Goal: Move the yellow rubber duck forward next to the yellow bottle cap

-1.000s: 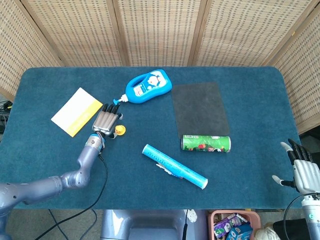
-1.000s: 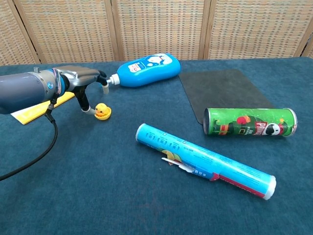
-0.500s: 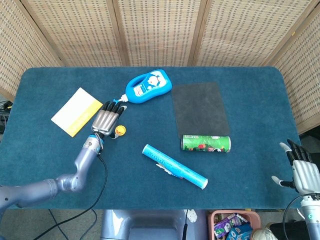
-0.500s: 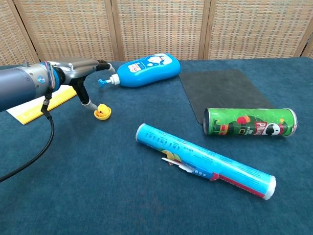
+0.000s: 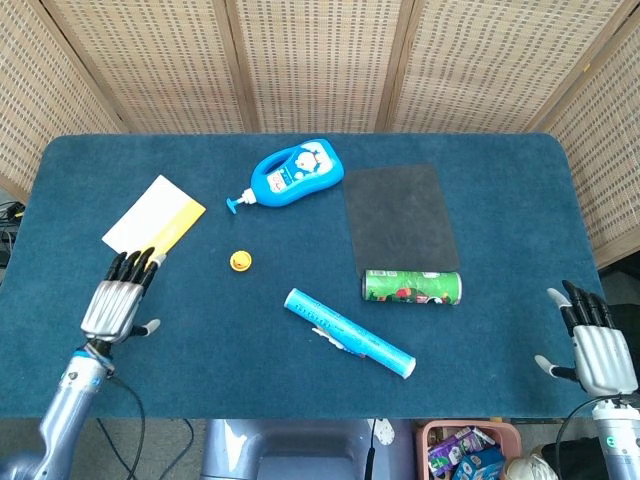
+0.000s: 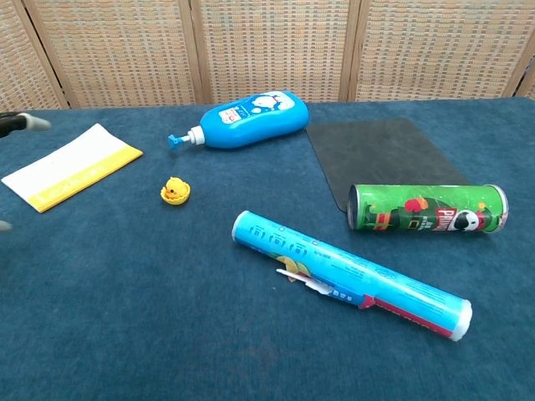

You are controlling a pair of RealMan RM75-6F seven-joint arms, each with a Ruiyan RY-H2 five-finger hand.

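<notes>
The yellow rubber duck (image 5: pixel 240 262) sat alone on the blue table (image 5: pixel 480 340), left of centre in the head view, touched by nothing; in the chest view it stood upright in the left-middle of the frame, and the yellow ring beneath it may have been a bottle cap, though that could not be told for certain. Above and to the right of it lay a blue pump bottle (image 5: pixel 296 173) on its side, nozzle pointing toward the lower left. A white and yellow card (image 5: pixel 152 223) lay flat in the upper left of the frame, well apart from the duck. The left hand (image 5: pixel 118 302) was at the lower left, well away from the duck, holding nothing, fingers straight and spread, tips close to the card's lower edge. The right hand (image 5: pixel 592 342) hung at the lower right edge of the frame, also holding nothing with its fingers apart. A dark mat (image 5: pixel 398 216) lay right of centre, a green snack can (image 5: pixel 412 287) lay on its side just below it, and a long blue tube (image 5: pixel 349 332) ran diagonally in the lower middle
</notes>
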